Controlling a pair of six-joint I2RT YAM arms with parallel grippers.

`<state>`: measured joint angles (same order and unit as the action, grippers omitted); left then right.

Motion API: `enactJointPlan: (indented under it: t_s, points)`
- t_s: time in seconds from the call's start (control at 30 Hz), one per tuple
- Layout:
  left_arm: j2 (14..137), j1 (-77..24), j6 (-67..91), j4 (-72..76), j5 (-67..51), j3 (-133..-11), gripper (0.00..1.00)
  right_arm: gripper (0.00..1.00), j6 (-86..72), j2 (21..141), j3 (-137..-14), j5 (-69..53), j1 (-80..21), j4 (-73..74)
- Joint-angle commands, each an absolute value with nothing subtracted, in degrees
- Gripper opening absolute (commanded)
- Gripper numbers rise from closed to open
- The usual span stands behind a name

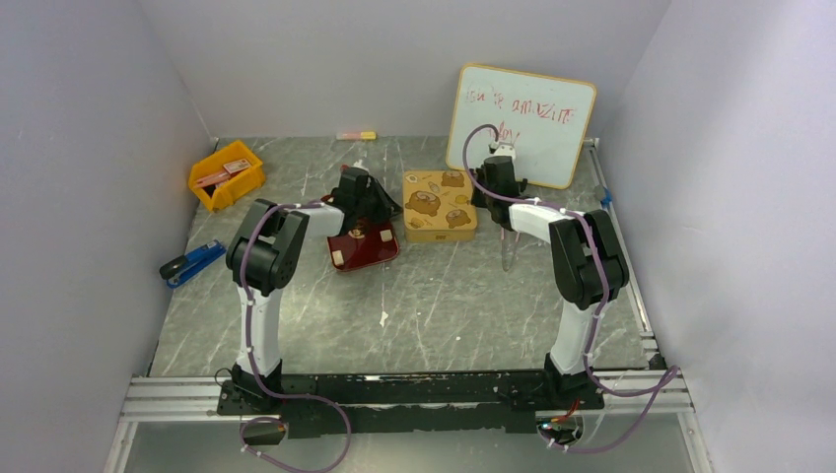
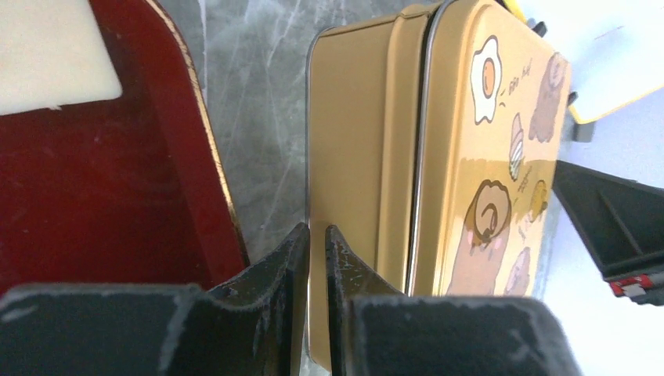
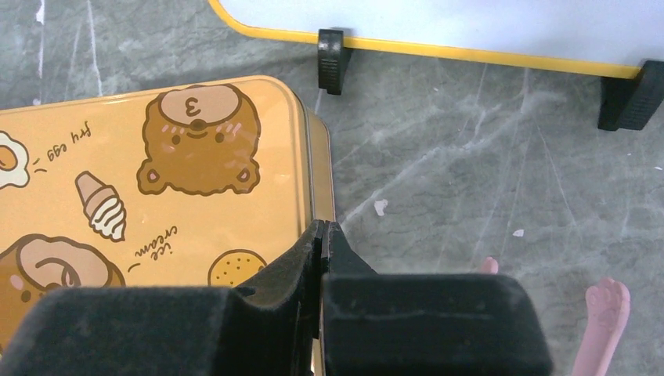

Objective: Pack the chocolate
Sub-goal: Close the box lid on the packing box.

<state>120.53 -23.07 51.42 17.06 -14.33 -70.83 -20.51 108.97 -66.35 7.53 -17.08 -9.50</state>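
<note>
Opening step, seemingly: left fingers (image 2: 286, 258) and right fingers (image 3: 296, 262), nearly pressed together and empty, flank the shut gold bear-print tin (image 1: 439, 205); next, prise its lid.

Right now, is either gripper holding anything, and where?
Nothing held: left gripper shut, empty, between red tray and gold tin; right gripper shut, empty, at tin's edge.

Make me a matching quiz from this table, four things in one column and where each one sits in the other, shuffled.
1. gold rectangular metal tin with bear pictures
2. dark red glossy tray
3. yellow plastic bin
4. yellow-framed whiteboard

A. far left of the table
B. propped upright, back right
C. holding small pale tan chocolate pieces
D. centre, lid on

Pairs: 1-D, 2-C, 3-A, 4-B.
</note>
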Motion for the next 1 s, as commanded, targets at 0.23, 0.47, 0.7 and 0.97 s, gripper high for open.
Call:
enactJointPlan:
  t_s: [0.23, 0.47, 0.7, 0.97]
  points:
    - [112.4, -24.7, 40.7, 5.7, -4.5, -79.2, 0.17, 0.04, -20.8, 108.4, -69.1, 3.6, -19.4, -10.6]
    - [110.2, -24.9, 35.9, 0.4, -0.1, -82.5, 0.16, 0.04, -20.6, 108.5, -69.1, 3.7, -19.5, -10.6]
    - [109.9, -25.7, 33.9, -1.7, 3.6, -83.7, 0.15, 0.04, -20.8, 108.6, -69.0, 3.6, -19.4, -10.8]
    - [110.8, -25.9, 32.9, -1.2, 2.5, -83.9, 0.15, 0.04, -20.8, 108.6, -69.3, 3.7, -19.4, -10.6]
